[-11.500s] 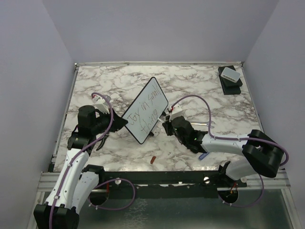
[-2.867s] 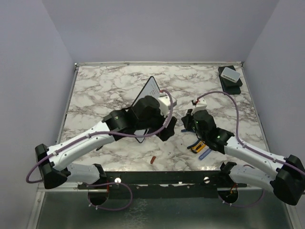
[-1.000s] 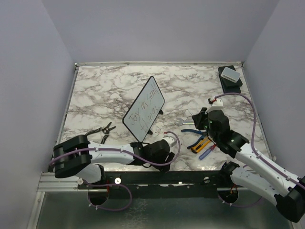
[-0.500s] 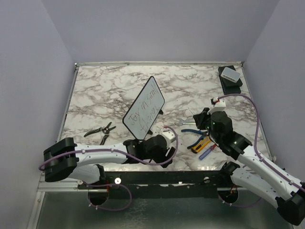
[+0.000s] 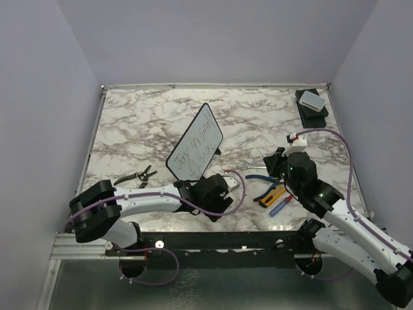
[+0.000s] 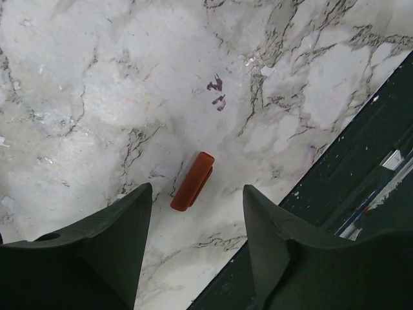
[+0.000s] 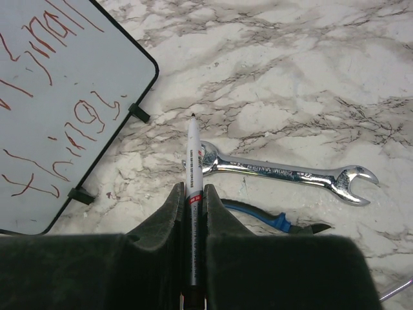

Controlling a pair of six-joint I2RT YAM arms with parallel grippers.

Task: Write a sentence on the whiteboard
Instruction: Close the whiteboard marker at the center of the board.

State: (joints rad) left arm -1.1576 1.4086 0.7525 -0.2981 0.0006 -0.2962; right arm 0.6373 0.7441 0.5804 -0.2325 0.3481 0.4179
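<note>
The whiteboard (image 5: 195,148) stands tilted on its feet mid-table, and the sentence (image 5: 197,152) runs across it in two lines. The right wrist view shows its corner (image 7: 58,77) with red strokes. My right gripper (image 5: 273,161) is to the board's right, off it, shut on a white marker (image 7: 193,161) whose bare tip points forward. My left gripper (image 5: 216,208) hangs open near the table's front edge. In the left wrist view its jaws (image 6: 197,190) stand wide apart over a small red marker cap (image 6: 192,181) lying on the marble, not touching it.
A wrench (image 7: 277,169) and blue-handled pliers (image 7: 271,219) lie under my right gripper, with a yellow box cutter and a screwdriver beside them. Black pliers (image 5: 135,175) lie at the left. A black box with a white device (image 5: 312,105) sits at the back right. The dark front rail (image 6: 348,187) borders the cap.
My left arm has let go of the board and swung down to the front edge over the red cap. My right arm has drawn back to the right with the marker.
</note>
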